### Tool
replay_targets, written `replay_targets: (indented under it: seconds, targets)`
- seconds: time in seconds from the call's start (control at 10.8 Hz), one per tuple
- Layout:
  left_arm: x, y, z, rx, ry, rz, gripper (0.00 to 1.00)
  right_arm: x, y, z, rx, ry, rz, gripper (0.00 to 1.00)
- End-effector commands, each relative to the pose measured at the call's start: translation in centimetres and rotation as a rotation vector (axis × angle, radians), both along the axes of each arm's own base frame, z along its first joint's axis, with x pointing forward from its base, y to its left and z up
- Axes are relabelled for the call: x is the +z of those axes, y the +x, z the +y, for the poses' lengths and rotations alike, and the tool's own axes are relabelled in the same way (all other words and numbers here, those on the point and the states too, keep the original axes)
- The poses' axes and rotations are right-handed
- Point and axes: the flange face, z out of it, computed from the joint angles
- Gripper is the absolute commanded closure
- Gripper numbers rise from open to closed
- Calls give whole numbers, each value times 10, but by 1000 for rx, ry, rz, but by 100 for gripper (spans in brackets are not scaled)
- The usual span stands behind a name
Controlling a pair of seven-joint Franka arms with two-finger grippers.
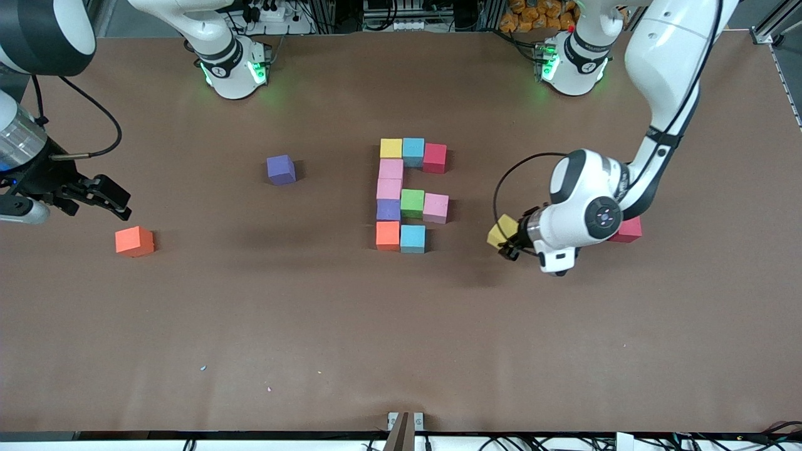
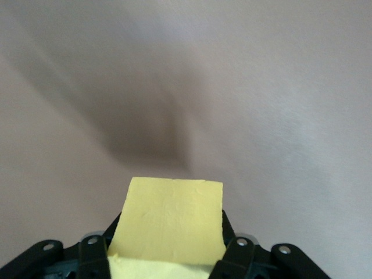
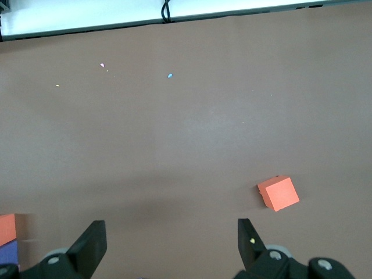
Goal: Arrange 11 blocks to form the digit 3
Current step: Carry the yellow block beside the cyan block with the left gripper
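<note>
Nearest to the front camera, bare brown counter [image 1: 401, 351], matte and a little wrinkled like paper. Then the lowest row of the unfinished digit 3 [image 1: 410, 194]: orange cube [image 1: 388, 235] touching light blue cube [image 1: 413, 238], both matte foam with soft square edges. At about the same depth, toward the right arm's end, a single orange block [image 1: 134, 241], alone and well apart from the figure.

Left tool [image 1: 509, 241] up over the counter, beside the figure toward the left arm's end, pinching a yellow block [image 1: 501, 229] that is tilted; in the left wrist view the yellow foam [image 2: 171, 221] shows a slightly dented face between the black fingers [image 2: 238, 253]. Partly hidden under this arm, a red block [image 1: 628, 230].

Right tool [image 1: 103, 197] hanging over the counter near the single orange block, fingers [image 3: 90, 244] spread wide, holding nothing.

Farther up in the figure: purple cube [image 1: 388, 210], green cube [image 1: 412, 203], pink cube [image 1: 436, 208]; then two pink cubes [image 1: 390, 178] stacked in the column; top row yellow [image 1: 391, 148], light blue [image 1: 413, 151], red [image 1: 435, 157]. Beside it, toward the right arm's end, a lone purple block [image 1: 281, 169], slightly turned.
</note>
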Motion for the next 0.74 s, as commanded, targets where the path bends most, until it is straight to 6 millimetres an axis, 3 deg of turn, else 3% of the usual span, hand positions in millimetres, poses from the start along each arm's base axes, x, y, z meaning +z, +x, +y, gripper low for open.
replay_targets:
  seconds: [0.0,0.28,0.65]
  targets:
    - [-2,18,-25,157,-29,30,79,5,3,-4,-1,11,-6,0]
    - [-2,14,-58,315,-77,25,79,6,3,2,7,9,-6,0]
    - [-35,-2,-104,442,-108,-9,79,7,3,-1,2,11,-3,0]
